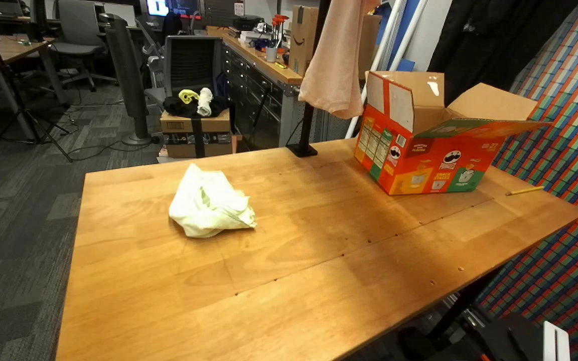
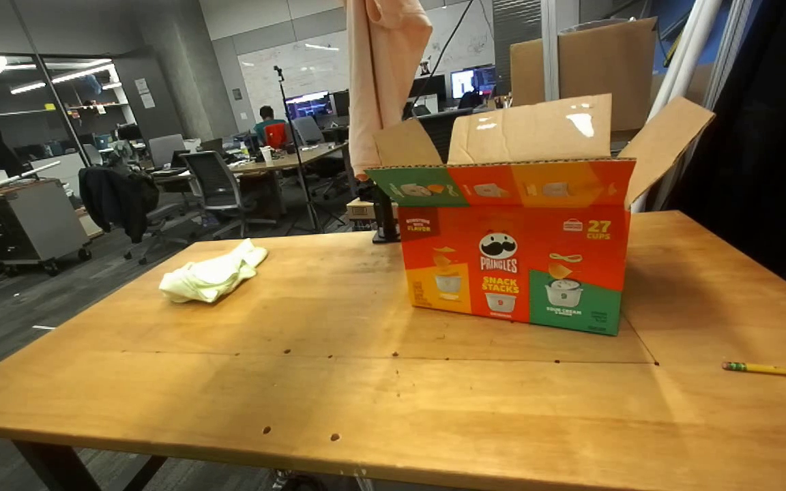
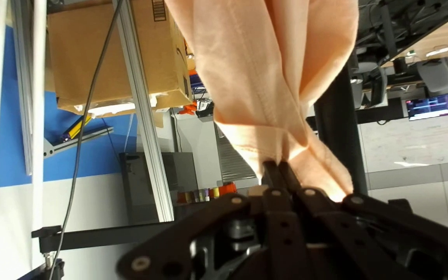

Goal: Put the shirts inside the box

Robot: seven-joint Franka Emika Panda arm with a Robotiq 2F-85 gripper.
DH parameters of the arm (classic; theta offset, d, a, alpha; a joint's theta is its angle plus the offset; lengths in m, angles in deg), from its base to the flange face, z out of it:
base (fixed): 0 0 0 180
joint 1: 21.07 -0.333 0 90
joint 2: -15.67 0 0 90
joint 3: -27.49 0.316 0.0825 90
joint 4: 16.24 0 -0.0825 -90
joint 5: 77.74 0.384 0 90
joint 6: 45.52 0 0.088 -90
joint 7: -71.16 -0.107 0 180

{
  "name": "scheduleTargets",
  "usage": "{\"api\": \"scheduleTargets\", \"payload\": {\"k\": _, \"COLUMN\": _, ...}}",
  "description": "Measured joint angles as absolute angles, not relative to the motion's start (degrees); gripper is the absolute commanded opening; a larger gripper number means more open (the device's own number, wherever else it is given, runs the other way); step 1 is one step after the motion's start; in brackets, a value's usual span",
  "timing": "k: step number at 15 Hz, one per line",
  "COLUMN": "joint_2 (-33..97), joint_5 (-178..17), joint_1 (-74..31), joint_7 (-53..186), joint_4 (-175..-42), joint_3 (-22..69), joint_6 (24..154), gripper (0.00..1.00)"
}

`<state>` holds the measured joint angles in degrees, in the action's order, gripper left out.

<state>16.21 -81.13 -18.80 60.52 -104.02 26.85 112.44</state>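
My gripper (image 3: 277,165) is shut on a peach shirt (image 3: 255,70) in the wrist view, pinching its cloth at the fingertips. The shirt hangs in folds above the table in both exterior views (image 1: 336,60) (image 2: 383,82). The gripper itself is out of frame in both. The open red and green Pringles box (image 1: 419,145) stands on the table with its flaps spread out; it also shows in an exterior view (image 2: 434,221). The hanging shirt is to the left of the box there. A pale yellow-green shirt (image 1: 213,205) lies crumpled on the table, also seen from lower down (image 2: 212,276). The box's inside is hidden.
A black post (image 1: 309,120) stands at the edge of the wooden table (image 1: 294,240), close to the hanging shirt. A yellow pencil (image 1: 525,190) lies near the box. Clothes (image 1: 203,103) lie on stacked cartons beyond the table. White poles (image 1: 394,35) stand behind.
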Motion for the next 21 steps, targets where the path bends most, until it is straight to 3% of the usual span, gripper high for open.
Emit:
{"api": "scheduleTargets", "payload": {"k": 11, "joint_2": 16.49, "joint_5": -83.2, "joint_1": -14.61, "joint_7": 57.05, "joint_4": -100.21, "joint_3": 21.15, "joint_6": 112.38, "gripper": 0.01}}
{"api": "scheduleTargets", "payload": {"k": 21, "joint_2": 7.38, "joint_5": -97.08, "joint_1": -9.74, "joint_7": 43.27, "joint_4": -109.63, "joint_3": 18.73, "joint_6": 113.55, "gripper": 0.02}}
